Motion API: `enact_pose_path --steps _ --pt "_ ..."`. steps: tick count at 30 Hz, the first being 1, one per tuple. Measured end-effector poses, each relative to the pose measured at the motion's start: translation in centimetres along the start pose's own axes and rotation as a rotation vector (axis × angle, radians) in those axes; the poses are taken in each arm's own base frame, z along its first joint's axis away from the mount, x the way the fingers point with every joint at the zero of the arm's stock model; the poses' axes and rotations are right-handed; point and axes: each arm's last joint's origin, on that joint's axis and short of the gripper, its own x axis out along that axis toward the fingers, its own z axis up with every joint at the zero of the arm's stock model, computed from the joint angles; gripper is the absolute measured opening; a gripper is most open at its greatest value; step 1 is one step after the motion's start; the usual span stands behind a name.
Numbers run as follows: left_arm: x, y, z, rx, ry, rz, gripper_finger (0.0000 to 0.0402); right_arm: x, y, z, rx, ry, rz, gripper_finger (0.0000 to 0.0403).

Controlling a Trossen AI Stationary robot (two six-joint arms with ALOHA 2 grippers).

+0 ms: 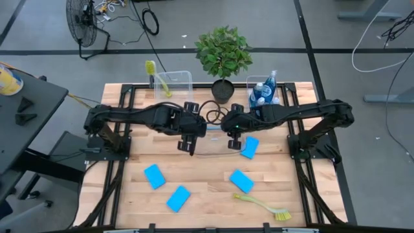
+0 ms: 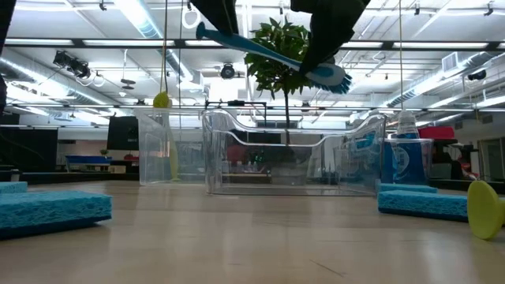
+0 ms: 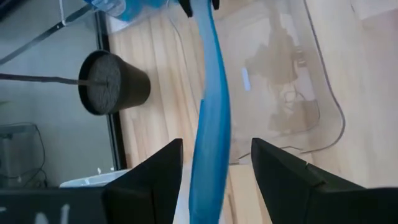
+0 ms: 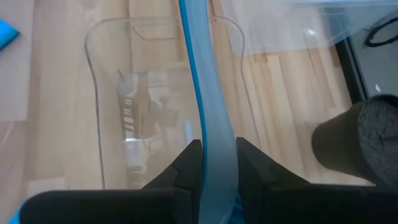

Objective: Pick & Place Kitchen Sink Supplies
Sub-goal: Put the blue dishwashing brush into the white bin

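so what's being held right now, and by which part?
Right hand grips the blue dish brush on its handle, near the head. Left hand is open around the handle.

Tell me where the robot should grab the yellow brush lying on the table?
Grip the yellow brush around the middle of its thin handle, coming straight down from above. It lies flat on the table near the front edge with bare wood on both sides, so the gripper can probably straddle the handle. The bristle head at its right end looks too bulky to pinch.

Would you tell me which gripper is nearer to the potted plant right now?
Right. The right gripper sits just in front of the potted plant; the left gripper is farther off to its side.
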Motion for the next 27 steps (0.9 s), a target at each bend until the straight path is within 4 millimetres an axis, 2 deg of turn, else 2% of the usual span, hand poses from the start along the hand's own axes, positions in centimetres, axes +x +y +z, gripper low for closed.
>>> enact_pose_path --steps 17,27 --pt "0.8 1.4 -0.9 -0.027 0.056 -0.043 0.0194 0.0 0.0 0.3 -0.029 -0.036 0.004 0.0066" --pt "0.8 1.4 -0.3 -0.051 -0.013 -0.087 0.012 0.0 0.0 0.6 -0.031 -0.065 0.003 0.0066"
